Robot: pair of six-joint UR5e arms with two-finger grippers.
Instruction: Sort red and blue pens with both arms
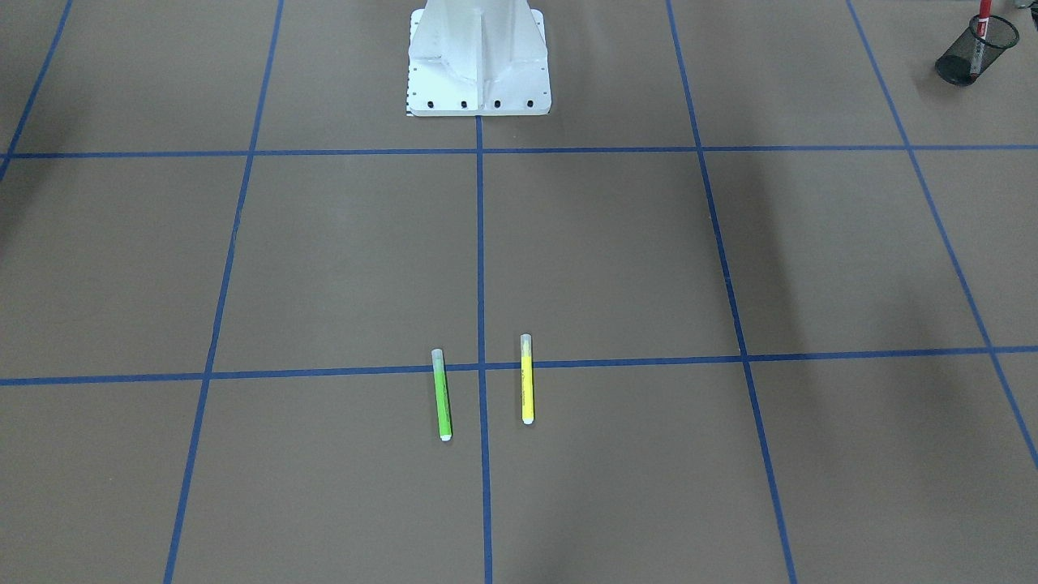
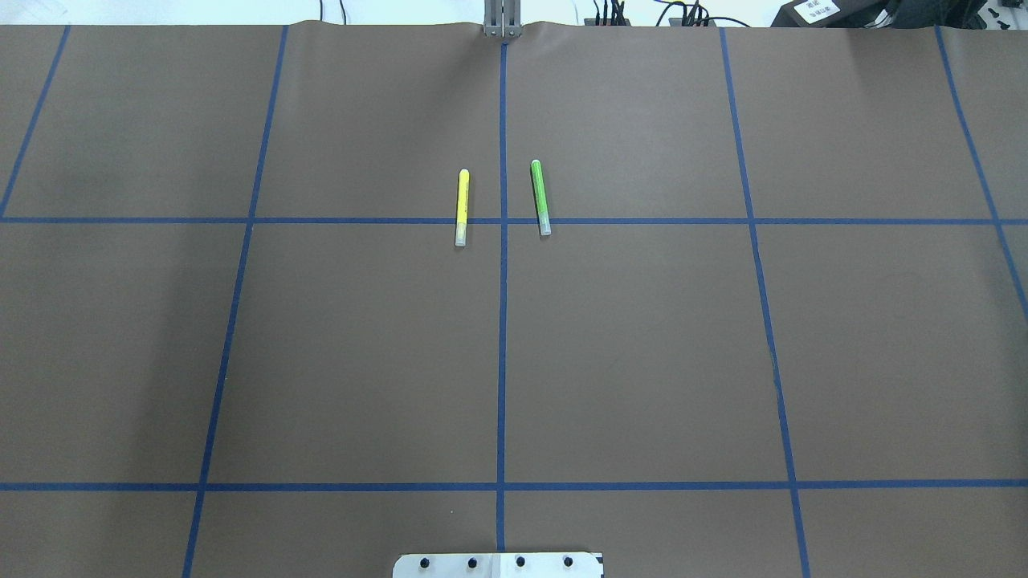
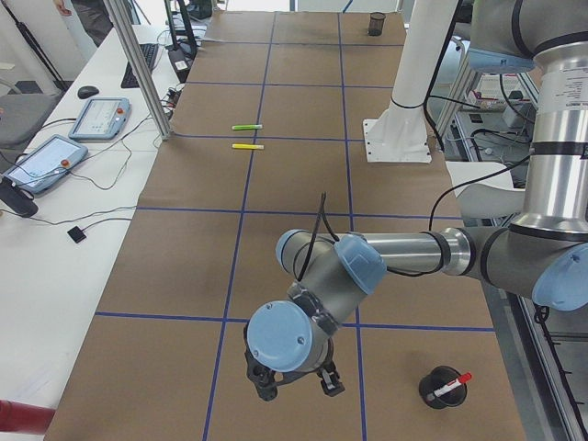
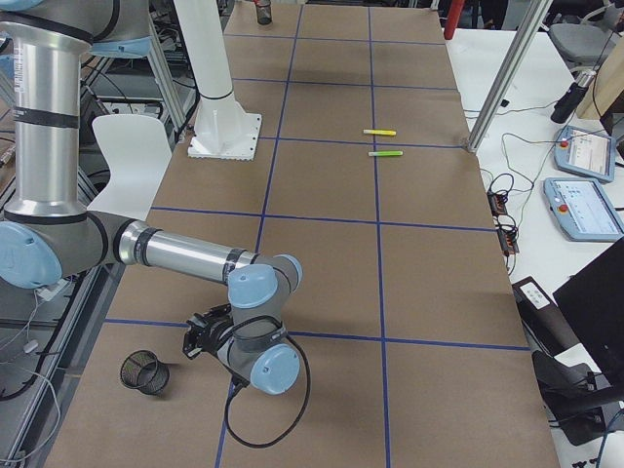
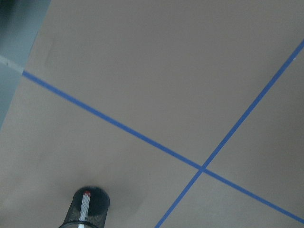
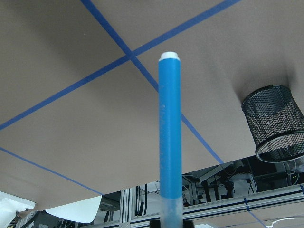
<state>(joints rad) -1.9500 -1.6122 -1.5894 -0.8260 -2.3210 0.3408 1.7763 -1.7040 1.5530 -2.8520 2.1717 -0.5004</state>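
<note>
The red pen [image 3: 450,384] stands in a black mesh cup [image 3: 442,387] on the robot's left end of the table, also seen in the left wrist view [image 5: 85,205] and front view [image 1: 984,11]. My left gripper [image 3: 290,382] hovers beside that cup; it is open. The blue pen [image 6: 170,137] sticks out from my right gripper [image 6: 170,223], which is shut on its grey-capped end. That gripper [image 4: 200,339] hangs just above and beside a second mesh cup [image 4: 144,371] that looks empty.
A green marker [image 2: 540,197] and a yellow marker [image 2: 462,206] lie side by side near the table's centre line, far from both arms. A white post stands at the middle of the table's edge on my side. Tablets and cables lie on the white bench [image 3: 55,156] beyond the brown mat.
</note>
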